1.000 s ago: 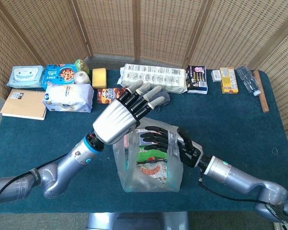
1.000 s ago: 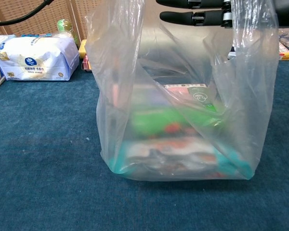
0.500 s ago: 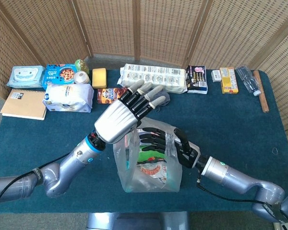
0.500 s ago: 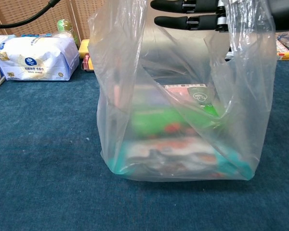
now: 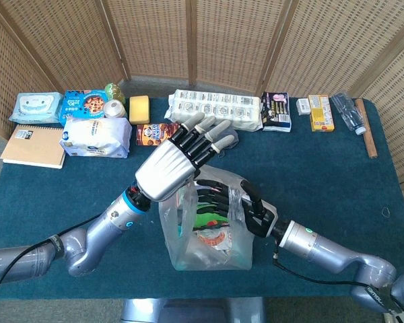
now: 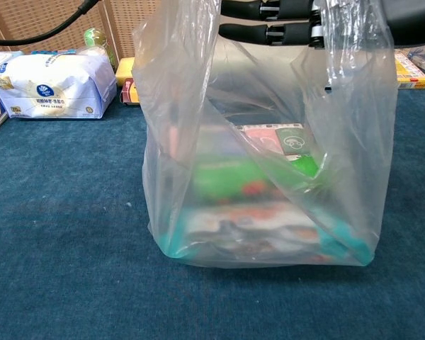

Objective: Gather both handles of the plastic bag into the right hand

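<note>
A clear, crinkled plastic bag [image 6: 269, 142] is seen standing upright on the dark blue, felt-like tablecloth [image 6: 57, 212], nearest the robot and filled with flat, colourful packets. At the bag's right side, the right hand [image 5: 222, 202], black and glossy, is reached across the mouth of the bag with its fingers [image 6: 269, 32] laid out straight through the thin film of the right handle; nothing is seen clamped in them, and whether a handle is truly held cannot be told. Just above the bag's left rim, the left hand [image 5: 172, 165], with a smooth silver back and pale-tipped dark fingers, is held flat with the fingers apart and the bag's left handle hung on it. Beyond the bag to the left, a soft white tissue pack [image 5: 94, 136] is lying beside a tan notebook [image 5: 32, 146]. Farther behind the bag, a long white wrapped pack [image 5: 217, 109] is set near the woven cane screen [image 5: 222, 40].
</note>
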You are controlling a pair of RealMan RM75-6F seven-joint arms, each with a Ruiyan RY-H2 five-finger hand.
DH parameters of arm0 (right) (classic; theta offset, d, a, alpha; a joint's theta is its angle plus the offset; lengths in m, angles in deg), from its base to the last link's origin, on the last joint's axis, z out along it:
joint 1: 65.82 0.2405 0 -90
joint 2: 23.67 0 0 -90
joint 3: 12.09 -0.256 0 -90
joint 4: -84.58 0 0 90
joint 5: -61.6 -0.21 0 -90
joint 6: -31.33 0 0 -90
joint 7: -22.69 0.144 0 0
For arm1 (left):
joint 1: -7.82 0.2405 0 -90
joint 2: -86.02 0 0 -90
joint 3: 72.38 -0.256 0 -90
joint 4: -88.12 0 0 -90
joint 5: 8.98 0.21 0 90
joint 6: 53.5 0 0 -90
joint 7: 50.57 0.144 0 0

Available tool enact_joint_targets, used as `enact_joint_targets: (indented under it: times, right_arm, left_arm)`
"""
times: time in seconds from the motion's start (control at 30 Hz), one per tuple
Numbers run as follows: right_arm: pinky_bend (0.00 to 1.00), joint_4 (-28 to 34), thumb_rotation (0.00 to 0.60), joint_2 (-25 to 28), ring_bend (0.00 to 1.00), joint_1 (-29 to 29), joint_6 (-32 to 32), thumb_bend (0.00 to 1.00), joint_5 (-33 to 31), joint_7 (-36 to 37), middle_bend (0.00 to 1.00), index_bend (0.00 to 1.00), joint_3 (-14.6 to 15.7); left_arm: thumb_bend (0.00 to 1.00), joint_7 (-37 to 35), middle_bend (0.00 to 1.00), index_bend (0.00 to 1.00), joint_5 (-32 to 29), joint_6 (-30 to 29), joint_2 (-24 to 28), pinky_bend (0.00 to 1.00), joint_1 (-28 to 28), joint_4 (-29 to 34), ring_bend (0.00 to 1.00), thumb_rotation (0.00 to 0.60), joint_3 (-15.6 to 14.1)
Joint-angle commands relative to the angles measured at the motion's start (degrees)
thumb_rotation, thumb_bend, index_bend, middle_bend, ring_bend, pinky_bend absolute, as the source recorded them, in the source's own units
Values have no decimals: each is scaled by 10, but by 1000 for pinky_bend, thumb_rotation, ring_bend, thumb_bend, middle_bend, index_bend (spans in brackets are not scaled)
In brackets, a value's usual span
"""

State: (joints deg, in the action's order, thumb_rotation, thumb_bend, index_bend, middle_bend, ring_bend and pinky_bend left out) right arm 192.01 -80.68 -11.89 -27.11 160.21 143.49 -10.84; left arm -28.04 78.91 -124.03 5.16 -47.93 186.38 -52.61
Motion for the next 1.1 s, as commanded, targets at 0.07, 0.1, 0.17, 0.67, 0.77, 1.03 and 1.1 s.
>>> enact_joint_targets:
  times: [0.07, 0.1, 0.17, 0.67, 0.77, 1.03, 1.1]
  right_arm:
    - [174, 3, 113, 0, 126, 2, 1, 136, -1, 4, 179, 96, 0]
    - [176, 5, 114, 0, 126, 3, 2, 136, 0, 4, 180, 96, 0]
    - [177, 7, 113, 1, 126, 4, 3, 136, -1, 4, 181, 96, -1]
    - [179, 13, 115, -4, 130, 9, 12, 136, -9, 0, 187, 96, -5]
    - [180, 13, 112, -4, 131, 9, 12, 137, -9, 1, 188, 96, -5]
    - [190, 14, 112, -3, 143, 10, 11, 137, -7, 4, 200, 96, -5]
    - [191, 15, 113, -3, 145, 9, 10, 137, -7, 7, 203, 96, -4]
  left_arm:
    - [173, 0, 18, 0, 2, -1, -3, 83, -1, -3, 0, 600, -1]
    - [173, -1, 18, 0, 3, -2, -5, 83, -2, -5, 0, 600, -1]
    - [173, -2, 18, 0, 5, -4, -8, 83, -3, -7, 0, 600, -1]
    - [173, -7, 18, 0, 0, 3, -23, 83, -15, -16, 0, 600, 3]
    - [173, -6, 17, 0, 0, 4, -28, 83, -18, -20, 0, 600, 3]
    - [172, -2, 18, 0, -1, 8, -37, 83, -25, -31, 0, 600, 4]
    - [173, -1, 18, 0, -1, 8, -40, 83, -28, -34, 0, 600, 5]
